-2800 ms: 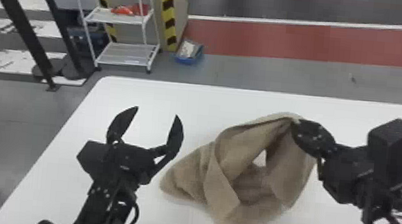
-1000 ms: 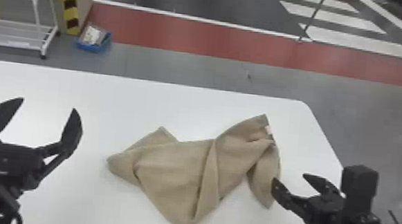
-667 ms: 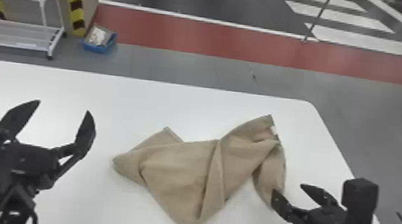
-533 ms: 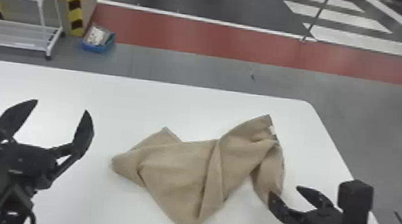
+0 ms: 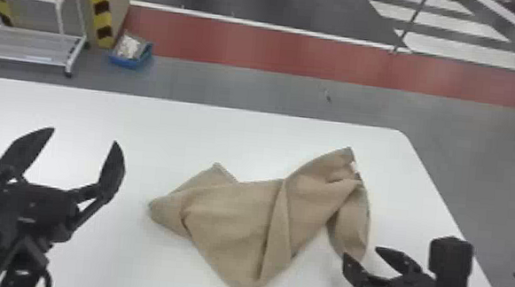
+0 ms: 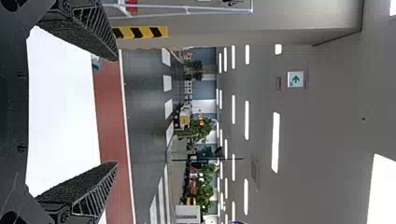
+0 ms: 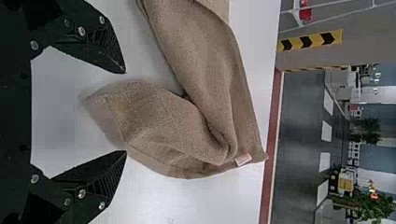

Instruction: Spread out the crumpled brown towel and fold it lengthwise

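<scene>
One towel (image 5: pixel 237 214) lies crumpled on the white table (image 5: pixel 147 122), toward the right of the middle, bunched and unevenly folded. A narrow fold runs across it, one corner points to the left, and another small corner sticks out on the far side. At its right end the cloth rises to a far corner, and a flap bends back toward the robot. In the right wrist view a small pale tag (image 7: pixel 243 159) sits on the edge, close to a corner.

The right gripper (image 5: pixel 361 252) is at the flap's near end, its jaws wide apart and gripping nothing. In its wrist view the end of the flap shows between the two fingertips; whether they touch it, I cannot tell. The left gripper (image 5: pixel 84 135) is over the left part of the table, well apart from the towel, its jaws also spread wide and holding nothing.

Beyond the table, on the left, stand a white cart (image 5: pixel 34 45) and a striped post (image 5: pixel 103 12), with a blue bin (image 5: pixel 128 60) on the floor just beside the post.
</scene>
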